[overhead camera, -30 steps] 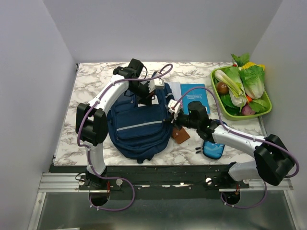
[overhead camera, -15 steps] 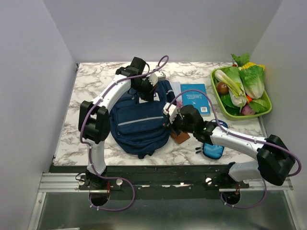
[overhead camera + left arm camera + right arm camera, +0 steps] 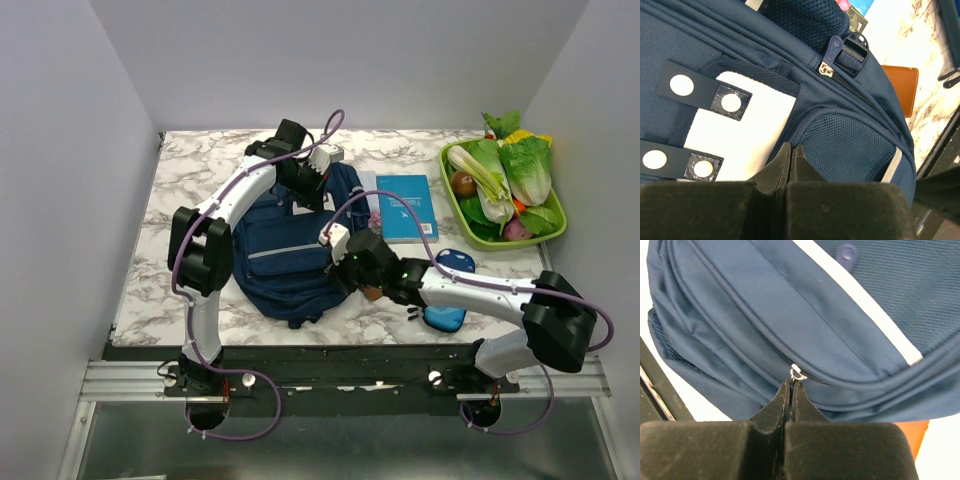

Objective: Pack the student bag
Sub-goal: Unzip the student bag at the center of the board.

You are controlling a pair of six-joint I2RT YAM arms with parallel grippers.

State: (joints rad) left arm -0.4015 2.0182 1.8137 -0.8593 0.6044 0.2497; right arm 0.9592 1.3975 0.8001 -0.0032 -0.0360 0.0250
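Observation:
The student bag (image 3: 285, 255), a navy backpack with a grey stripe, lies in the middle of the table. Its white patch with dark squares (image 3: 750, 135) fills the left wrist view. My left gripper (image 3: 314, 188) is shut on the fabric beside the white patch on the bag's upper part. My right gripper (image 3: 342, 262) is at the bag's right side. It is shut on the metal zipper pull (image 3: 797, 373) of a long zipper. A second zipper pull (image 3: 832, 51) sits on the bag's top near a buckle.
A blue notebook (image 3: 405, 207) lies right of the bag. A brown wallet (image 3: 900, 87) lies by the bag's right edge, mostly under my right arm. A blue pencil case (image 3: 444, 318) lies near the front edge. A green tray (image 3: 555, 235) of vegetables stands far right.
My right gripper has moved left and toward the front along the bag's side, shut on the zipper pull. My left gripper has shifted slightly right at the bag's top.

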